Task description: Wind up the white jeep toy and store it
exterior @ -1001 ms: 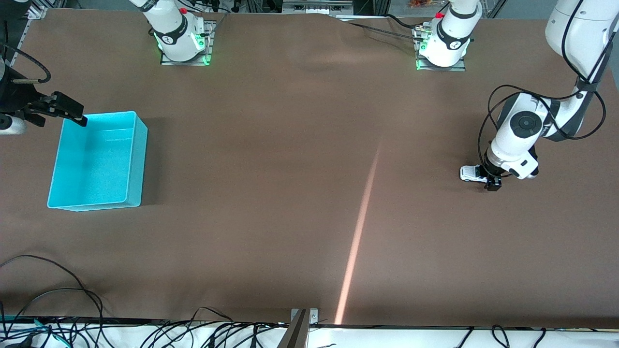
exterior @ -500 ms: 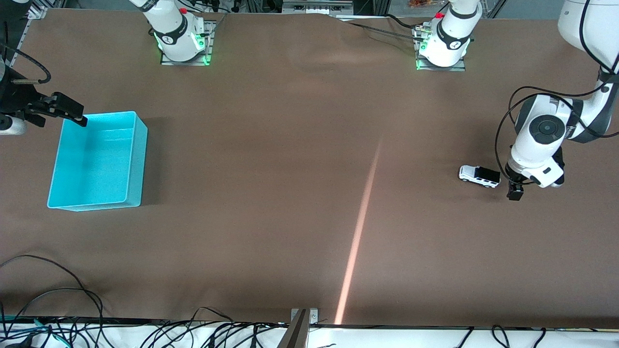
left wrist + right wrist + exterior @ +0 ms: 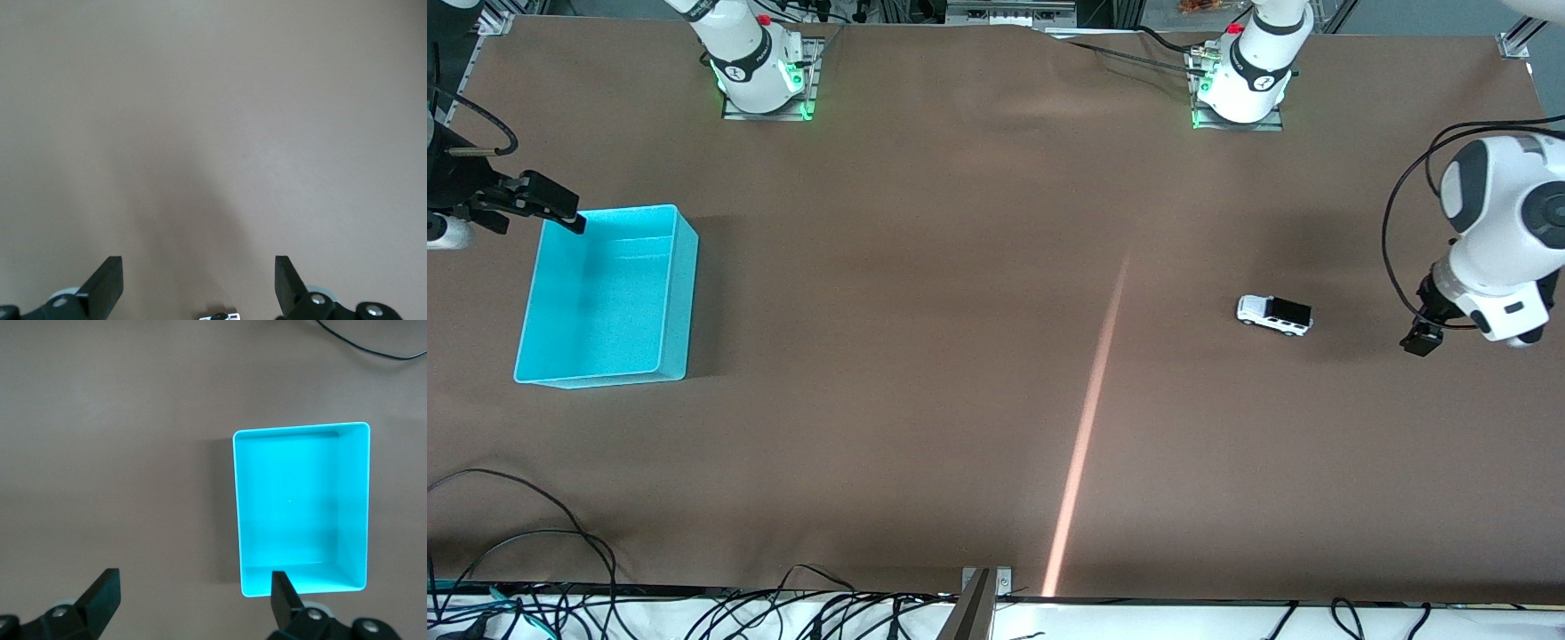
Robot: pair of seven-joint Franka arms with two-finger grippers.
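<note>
**Jeep free on the table, bin empty**

The table (image 3: 960, 356) carries two task items, well apart. Toward the right arm's end stands the cyan bin (image 3: 679, 293), open-topped; the right wrist view shows its floor bare — nothing is stored in it yet. Nearer the left arm's end the jeep (image 3: 1274, 315) rolls on its wheels on the cloth, touched by neither arm.

The left gripper (image 3: 1421, 340) hangs over bare table near the edge at its own end, apart from the jeep, fingers (image 3: 107, 283) spread wide and holding nothing; a sliver of the jeep (image 3: 220, 317) shows at the rim of its wrist view. The right gripper (image 3: 551, 211) hovers at the bin's corner farthest from the front camera, fingers (image 3: 100, 593) likewise spread and empty; this arm waits.

Progress, as a judgement: whether the winding step is complete cannot be read from the scene — the jeep simply rolls loose toward the bin's side. The storing step is plainly undone. What remains is for the jeep to reach the bin, which lies most of the table's length away.
</note>
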